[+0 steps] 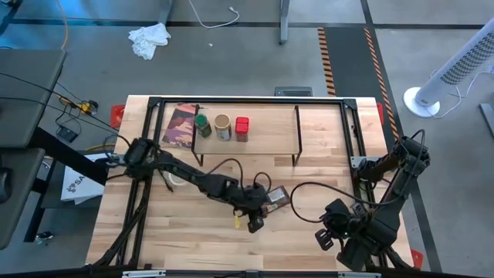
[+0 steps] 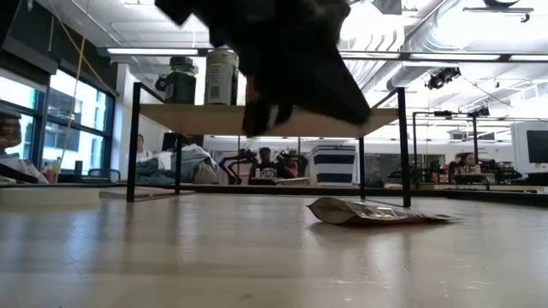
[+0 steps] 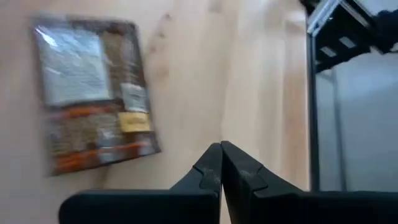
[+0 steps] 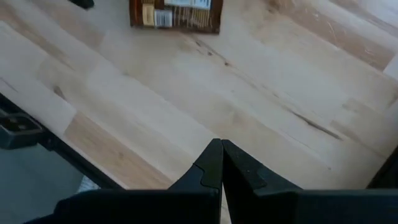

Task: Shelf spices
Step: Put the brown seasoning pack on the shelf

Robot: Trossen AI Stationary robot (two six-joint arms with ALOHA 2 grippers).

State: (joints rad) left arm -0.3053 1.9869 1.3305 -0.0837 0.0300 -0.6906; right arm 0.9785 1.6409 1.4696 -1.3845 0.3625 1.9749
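The shelf (image 1: 262,116) stands along the table's far side. On its board sit a green-lidded jar (image 1: 202,125), a tan-lidded jar (image 1: 222,126) and a red tin (image 1: 242,127). The orange-brown packet (image 1: 276,198) lies flat on the table in front of the shelf, and shows too as the packet (image 3: 93,99) and the packet (image 4: 176,12) in the wrist views. My left gripper (image 1: 255,225) hangs shut just near-left of the packet, clear of the table, with its fingers (image 3: 211,165) closed on nothing. My right gripper (image 1: 323,238) is shut over the table's near right part, with fingers (image 4: 211,162) empty.
A dark maroon flat packet (image 1: 180,125) lies at the shelf's left end. A white tape roll (image 1: 177,180) shows partly under the left arm. Black frame rails (image 1: 356,131) run along the table's sides. Bare wood lies along the near edge (image 1: 201,247).
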